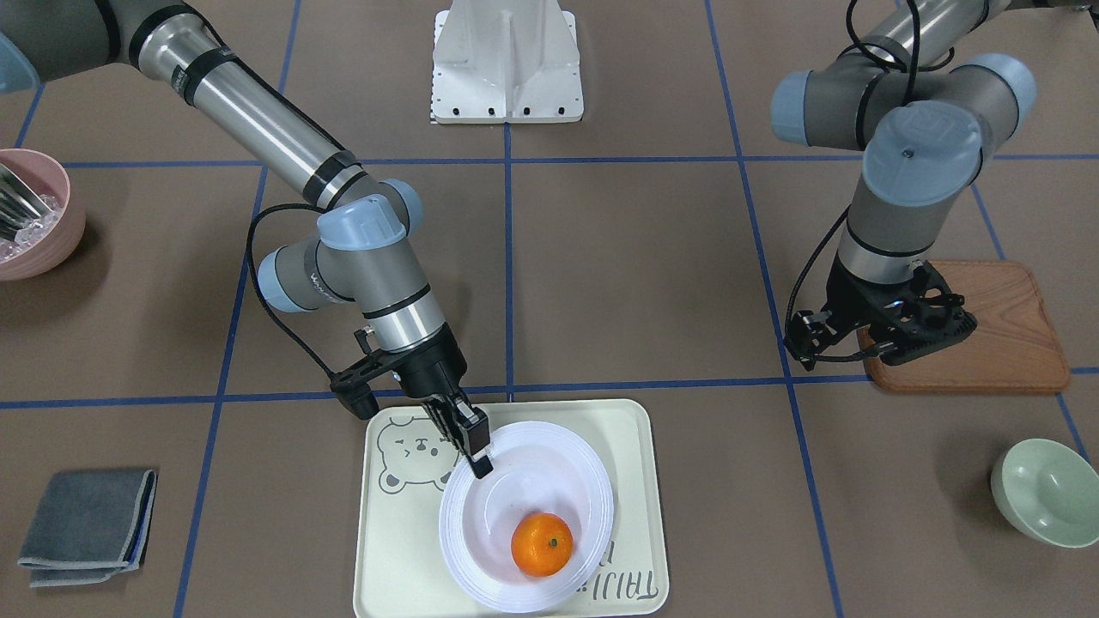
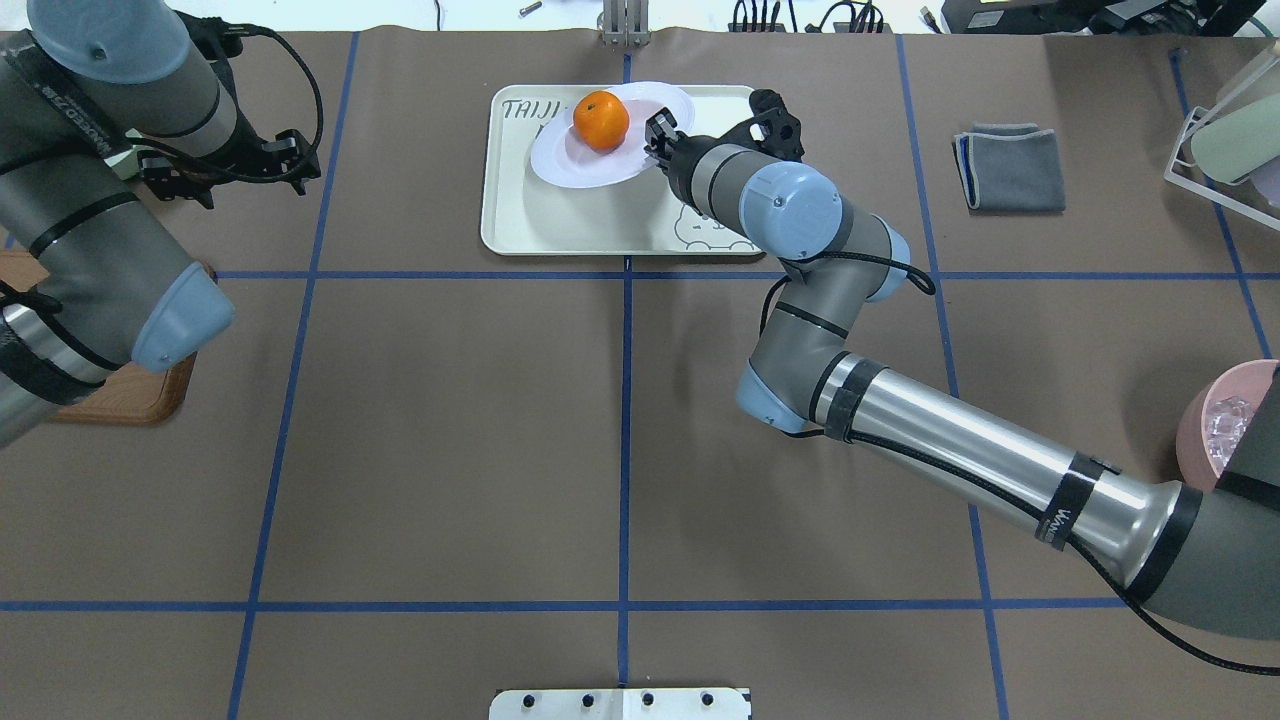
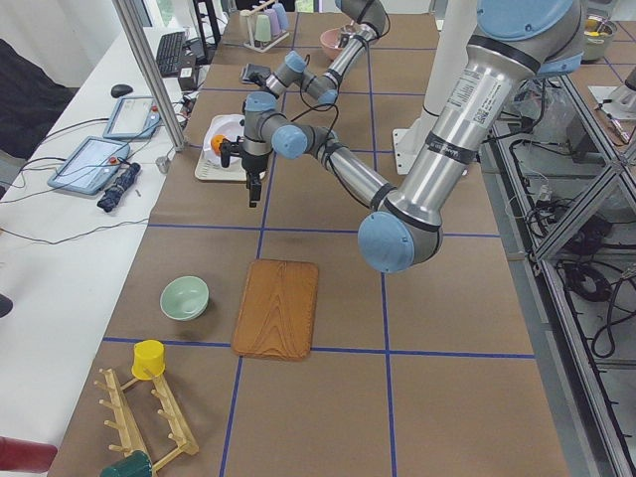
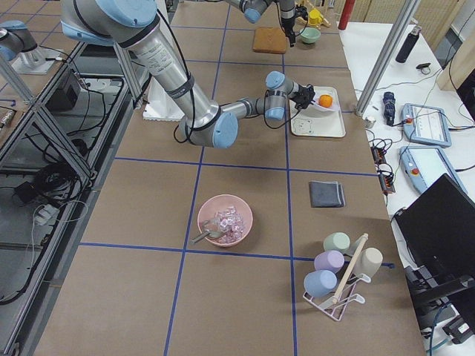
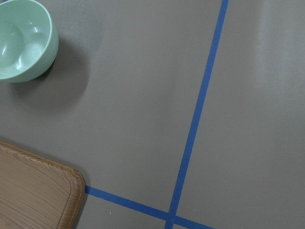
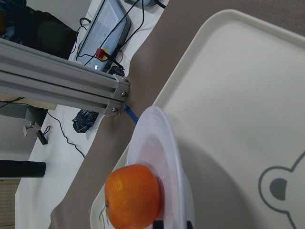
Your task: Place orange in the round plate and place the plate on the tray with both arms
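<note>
The orange (image 1: 542,543) lies in the white round plate (image 1: 549,481), which hangs tilted over the cream tray (image 1: 631,463) with its bear drawing. My right gripper (image 1: 475,446) is shut on the plate's rim at the side near the bear face. From overhead the orange (image 2: 601,120) sits in the plate (image 2: 655,100) at the far end of the tray (image 2: 580,215). In the right wrist view the plate (image 6: 167,143) stands on edge above the tray (image 6: 248,95), casting a shadow. My left gripper (image 1: 906,324) hovers over the wooden board's edge, holding nothing that I can see; its jaws are open.
A brown wooden board (image 1: 996,343) lies under the left arm, a pale green bowl (image 1: 1047,492) beyond it. A pink bowl (image 1: 39,223) and a folded grey cloth (image 1: 86,525) lie on the right arm's side. A white mount (image 1: 506,64) stands at the robot's edge.
</note>
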